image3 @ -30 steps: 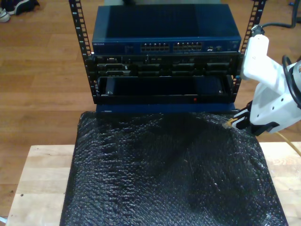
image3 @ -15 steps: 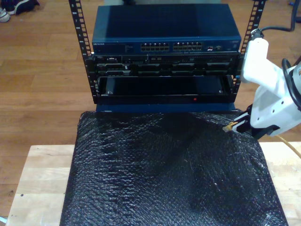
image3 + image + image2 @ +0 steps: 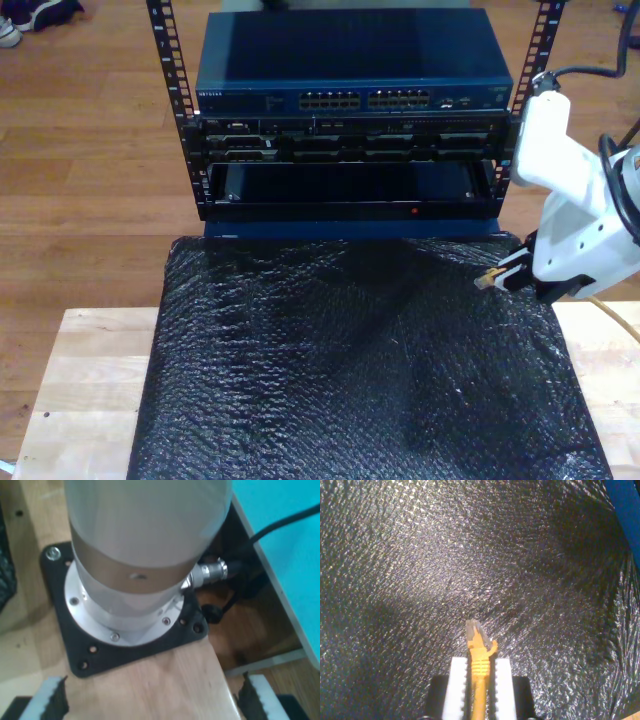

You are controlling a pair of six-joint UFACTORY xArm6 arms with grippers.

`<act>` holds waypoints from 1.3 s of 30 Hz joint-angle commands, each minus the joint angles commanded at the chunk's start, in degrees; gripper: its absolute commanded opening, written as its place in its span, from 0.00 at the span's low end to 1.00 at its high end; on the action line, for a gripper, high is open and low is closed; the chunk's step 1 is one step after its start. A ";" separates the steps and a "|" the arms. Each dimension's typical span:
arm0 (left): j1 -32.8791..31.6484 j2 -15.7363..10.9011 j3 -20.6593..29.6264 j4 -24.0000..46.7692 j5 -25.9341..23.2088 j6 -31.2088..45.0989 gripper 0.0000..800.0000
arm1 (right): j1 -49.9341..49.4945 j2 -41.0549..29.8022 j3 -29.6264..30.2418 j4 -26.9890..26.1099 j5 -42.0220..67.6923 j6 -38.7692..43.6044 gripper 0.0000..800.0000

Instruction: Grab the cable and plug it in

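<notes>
right now my second gripper [image 3: 479, 680] is clamped on the cable [image 3: 479, 672], its two white ribbed pads [image 3: 456, 685] pressed against the yellow boot from both sides. the small clear plug [image 3: 473, 628] sticks out past the fingertips, and its latch tab flares off to one side. below it lies the black bubble-wrap sheet [image 3: 420, 580], with a strip of blue showing at one corner.

from the exterior view, my second gripper [image 3: 505, 277] sits on the white arm [image 3: 580, 215] at that view's right, over the far edge of the black sheet [image 3: 350, 370] near its corner on that side. the plug [image 3: 484, 281] points toward the exterior view's left, and the cable [image 3: 612, 308] trails off behind the arm toward the table's edge on that view's right. the sheet covers most of the wooden table [image 3: 85, 370]. beyond the table's far edge stands a rack [image 3: 185, 110] with a blue network switch [image 3: 350, 60] on top, its rows of ports [image 3: 365, 100] facing me.

my first gripper [image 3: 150, 700] is spread wide with nothing between its toothed pads [image 3: 50, 700]. it looks at an arm base [image 3: 145, 540] on a black plate [image 3: 85, 655] bolted to the wooden table [image 3: 175, 680].
</notes>
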 joint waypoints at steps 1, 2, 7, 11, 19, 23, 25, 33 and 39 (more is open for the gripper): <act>0.97 0.00 0.97 0.79 -1.05 0.09 1.00 | 0.00 0.00 0.00 0.00 0.00 -0.09 0.00; 1.67 0.00 1.93 1.41 -2.11 0.26 1.00 | 0.00 0.00 0.00 0.09 0.00 -0.09 0.00; 3.78 0.00 6.07 2.46 -8.09 1.49 1.00 | 0.00 0.00 0.09 0.09 0.00 -0.09 0.00; 3.87 0.09 7.38 2.46 -10.99 1.49 1.00 | 0.00 0.00 0.35 0.09 0.00 -0.09 0.00; 6.51 0.09 10.99 2.46 -17.32 1.58 1.00 | -0.18 -0.09 1.93 0.18 -0.53 -0.18 0.00; 8.09 0.26 14.59 2.37 -24.00 2.02 1.00 | -0.26 -0.26 2.20 0.18 -0.70 -0.26 0.00; 8.26 0.26 16.44 2.20 -27.69 2.55 1.00 | -0.18 -0.62 2.20 0.26 -1.76 -0.26 0.00; 11.52 1.58 16.70 2.02 -29.98 3.60 1.00 | 0.26 0.18 2.02 0.26 -11.08 -0.44 0.00; 11.52 1.76 16.62 2.02 -29.89 3.78 1.00 | 0.26 1.85 3.69 -1.05 -18.64 -1.05 0.00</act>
